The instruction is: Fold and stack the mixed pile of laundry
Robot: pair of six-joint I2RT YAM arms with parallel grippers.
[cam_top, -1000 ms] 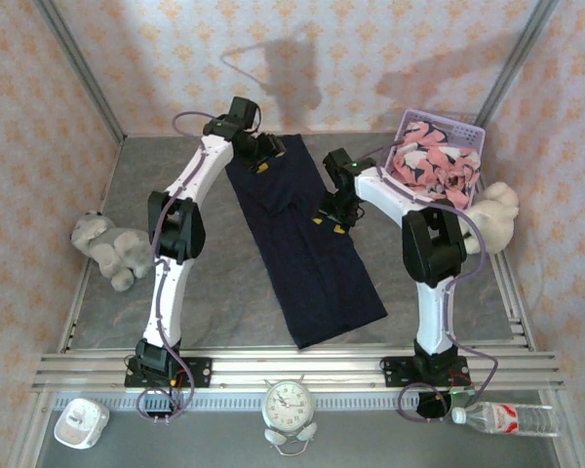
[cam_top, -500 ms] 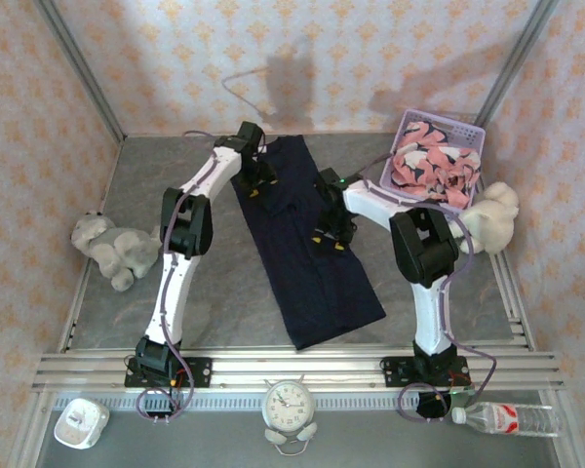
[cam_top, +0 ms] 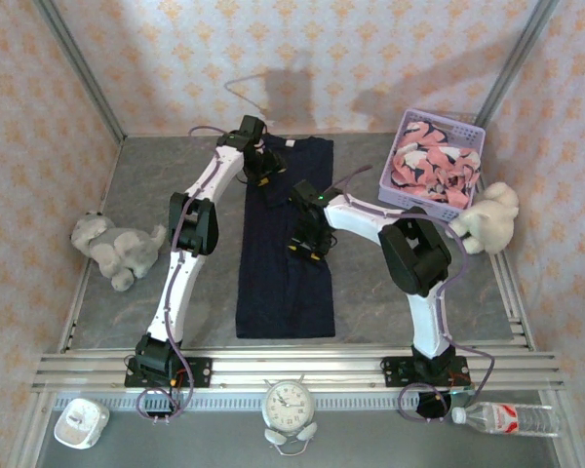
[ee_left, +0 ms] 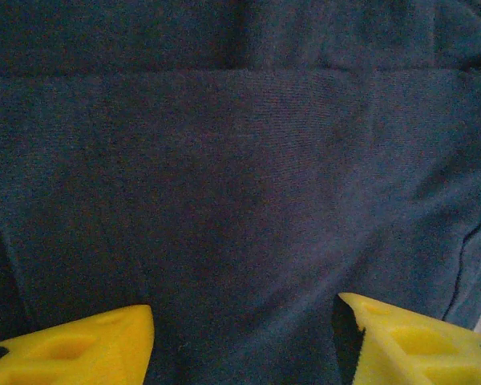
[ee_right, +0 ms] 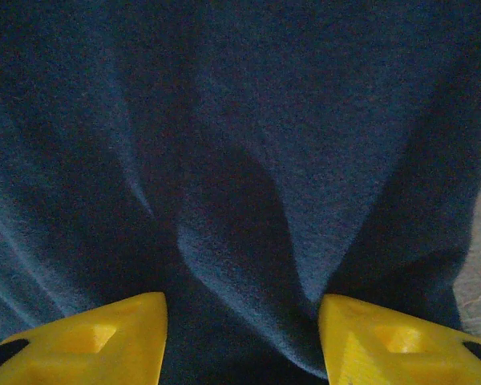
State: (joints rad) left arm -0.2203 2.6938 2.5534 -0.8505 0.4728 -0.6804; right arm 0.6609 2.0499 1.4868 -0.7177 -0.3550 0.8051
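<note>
White arm links (cam_top: 429,317), black joint housings (cam_top: 412,255), lilac cables (cam_top: 205,129) along arms, yellow wedge tool fingertips (ee_left: 80,349).

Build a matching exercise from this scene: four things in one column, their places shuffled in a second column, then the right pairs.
Things
1. navy garment
2. pink printed garment
3. grey plush toy
4. alarm clock

Places
A. in the lavender basket
B. at the left side of the table
C. in front of the table's near edge, centre
D. spread flat mid-table

Pairs: 1-D, 2-A, 3-B, 4-C
</note>
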